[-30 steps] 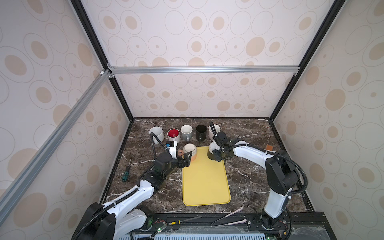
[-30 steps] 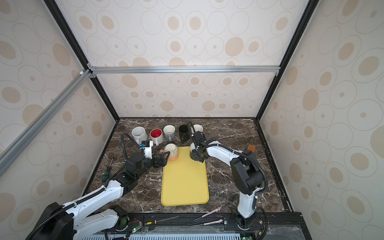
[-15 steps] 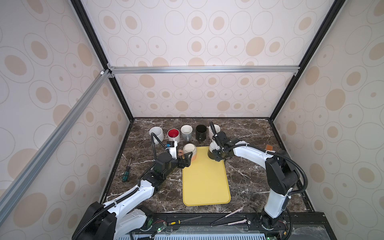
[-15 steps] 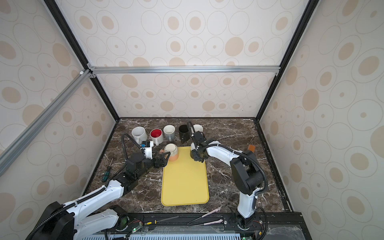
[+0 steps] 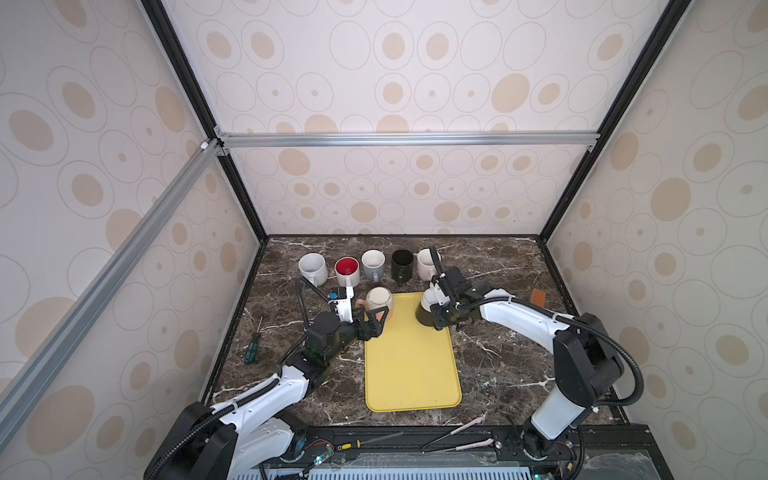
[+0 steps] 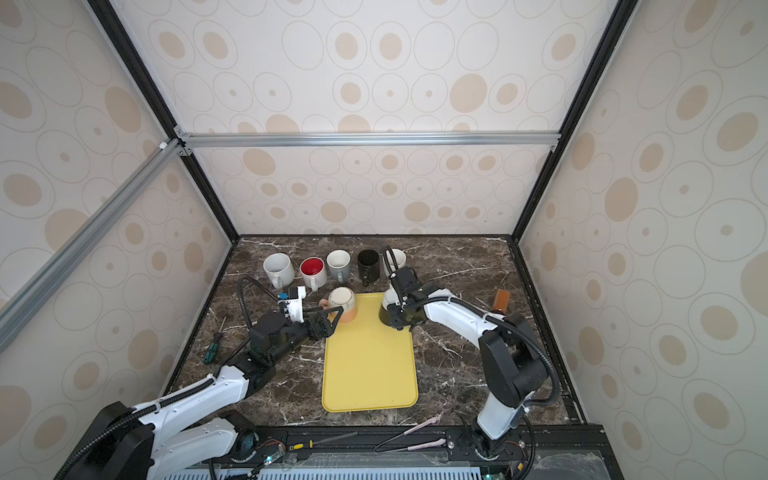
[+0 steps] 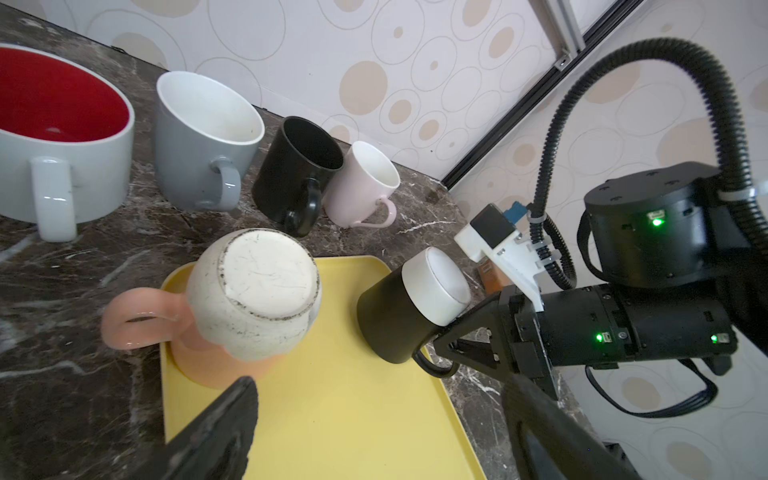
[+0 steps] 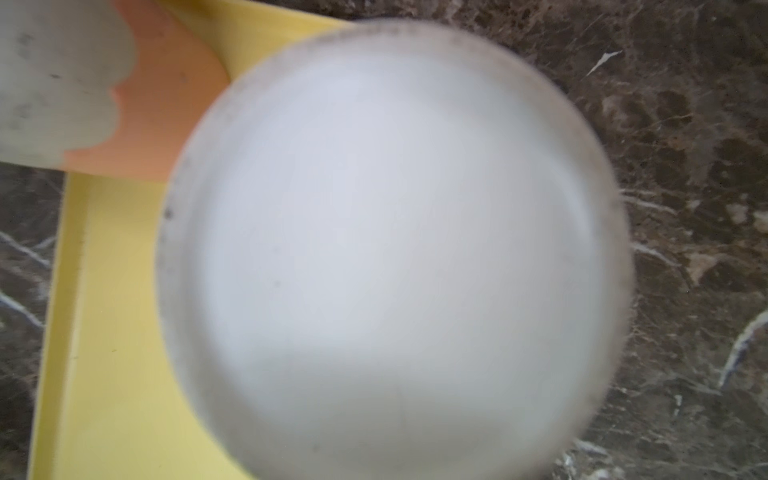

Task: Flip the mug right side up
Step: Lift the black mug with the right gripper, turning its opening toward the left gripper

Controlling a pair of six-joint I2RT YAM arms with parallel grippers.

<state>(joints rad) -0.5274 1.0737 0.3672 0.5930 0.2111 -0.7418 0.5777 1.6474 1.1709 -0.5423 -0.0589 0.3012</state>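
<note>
Item: black ceramic mug with a white base [image 7: 397, 320], base up, on the upper right corner of the flat yellow plastic tray [image 5: 411, 374] in both top views. My right hand [image 7: 445, 353] is clamped on its handle. My left hand [image 5: 376, 318] gapes beside an inverted cream-and-peach mug [image 5: 379, 300]. I judge the flip not yet done.

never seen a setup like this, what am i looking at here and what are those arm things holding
These are two robot arms on a marble table. Two pictures look down from two cameras overhead; the other two come from small cameras on each arm's wrist. Five mugs stand upright in a row at the back. On the yellow tray two more are upside down: a peach-and-cream mug and a dark mug with a white base. The left hand is open near the peach one. The right hand is closed at the dark mug's handle, and its wrist camera sees mostly that mug's blurred white base.
</note>
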